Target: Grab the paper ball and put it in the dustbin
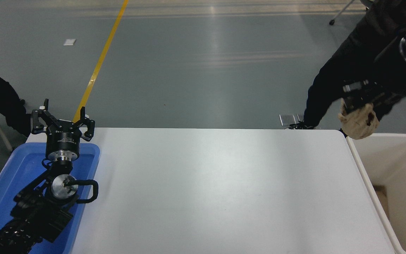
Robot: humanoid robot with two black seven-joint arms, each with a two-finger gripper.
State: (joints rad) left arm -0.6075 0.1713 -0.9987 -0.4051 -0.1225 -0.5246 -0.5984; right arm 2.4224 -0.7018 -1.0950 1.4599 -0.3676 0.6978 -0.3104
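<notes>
The right gripper (pixel 356 102) clamps the crumpled tan paper ball (pixel 360 121) high above the cream-white rectangular plastic dustbin's (pixel 368 176) far rim, apparently so it can drop inside.

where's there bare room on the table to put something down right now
Nearly all of the white table is bare, from the blue tray on its left to the dustbin on its right. It is crowded only over the tray, where the left gripper is parked, and above the dustbin's far corner, where the right gripper holds the paper ball.
</notes>
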